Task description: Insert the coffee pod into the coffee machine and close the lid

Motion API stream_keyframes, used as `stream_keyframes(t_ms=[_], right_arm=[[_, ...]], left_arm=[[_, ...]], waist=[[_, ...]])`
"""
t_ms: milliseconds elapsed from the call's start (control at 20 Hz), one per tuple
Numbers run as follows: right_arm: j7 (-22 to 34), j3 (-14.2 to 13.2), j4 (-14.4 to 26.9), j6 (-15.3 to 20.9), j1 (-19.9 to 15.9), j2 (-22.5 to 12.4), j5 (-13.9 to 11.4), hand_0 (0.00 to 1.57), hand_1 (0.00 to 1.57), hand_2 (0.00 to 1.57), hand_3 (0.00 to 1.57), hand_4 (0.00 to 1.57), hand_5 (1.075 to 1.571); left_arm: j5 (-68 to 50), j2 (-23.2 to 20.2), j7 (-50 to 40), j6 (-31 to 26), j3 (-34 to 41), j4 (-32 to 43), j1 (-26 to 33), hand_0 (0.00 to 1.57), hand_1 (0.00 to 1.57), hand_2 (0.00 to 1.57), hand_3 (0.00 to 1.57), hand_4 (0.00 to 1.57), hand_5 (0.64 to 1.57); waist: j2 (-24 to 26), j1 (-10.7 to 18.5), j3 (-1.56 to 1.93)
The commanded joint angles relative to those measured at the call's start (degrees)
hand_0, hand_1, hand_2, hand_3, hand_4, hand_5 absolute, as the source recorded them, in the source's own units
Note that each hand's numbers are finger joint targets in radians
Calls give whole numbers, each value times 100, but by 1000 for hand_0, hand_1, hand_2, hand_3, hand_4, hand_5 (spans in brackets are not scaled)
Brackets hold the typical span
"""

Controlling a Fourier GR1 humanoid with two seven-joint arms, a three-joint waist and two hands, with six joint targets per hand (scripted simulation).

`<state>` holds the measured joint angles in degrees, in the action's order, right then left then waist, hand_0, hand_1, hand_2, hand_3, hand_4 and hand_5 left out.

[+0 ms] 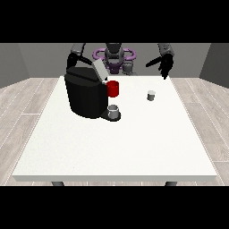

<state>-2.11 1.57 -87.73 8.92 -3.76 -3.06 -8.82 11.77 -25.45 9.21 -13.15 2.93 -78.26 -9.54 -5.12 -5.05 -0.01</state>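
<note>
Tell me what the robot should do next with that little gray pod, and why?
Probably it should lower the hand at the view's right toward the coffee pod. The pod stands alone on the white table, apart from the black coffee machine, and nothing holds it. That hand hangs above and behind it, fingers relaxed. The machine's lid is tilted up, ready.

A single front view looks from across the white table (112,147), raised and tilted down, facing the robot (114,56), which sits small at the upper centre of the frame. The whole tabletop fits in view, its near edge low in the frame, with wooden floor at both sides.
</note>
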Motion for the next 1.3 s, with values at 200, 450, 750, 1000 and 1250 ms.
stream_keyframes(t_ms=[200,450,750,1000,1250], right_arm=[[444,253,-187,123,-508,119,-248,0,0,0,0,0,1571],[407,185,188,-4,-617,244,-32,0,0,0,0,0,1571],[231,-65,791,246,-1325,226,-138,0,0,0,0,0,1571],[-177,180,910,300,-942,299,-167,0,0,0,0,0,1571],[278,54,1175,38,-1270,208,-102,0,0,0,0,0,1571]], left_arm=[[534,-657,219,-260,200,1283,-834,0,0,0,0,0,1571],[1087,-239,29,7,-201,1713,-1031,0,0,0,0,0,1571],[1526,-460,257,164,-119,2273,-1811,0,0,291,0,0,1571],[1939,-213,816,945,-77,2869,-1864,946,946,967,665,0,1571],[2684,-4,648,1326,-628,2769,-2014,1071,1071,1132,931,465,1571]], waist=[[-662,-403,-5],[-702,-347,0],[-1123,-166,0],[-1091,-240,-1],[-844,-235,0]])
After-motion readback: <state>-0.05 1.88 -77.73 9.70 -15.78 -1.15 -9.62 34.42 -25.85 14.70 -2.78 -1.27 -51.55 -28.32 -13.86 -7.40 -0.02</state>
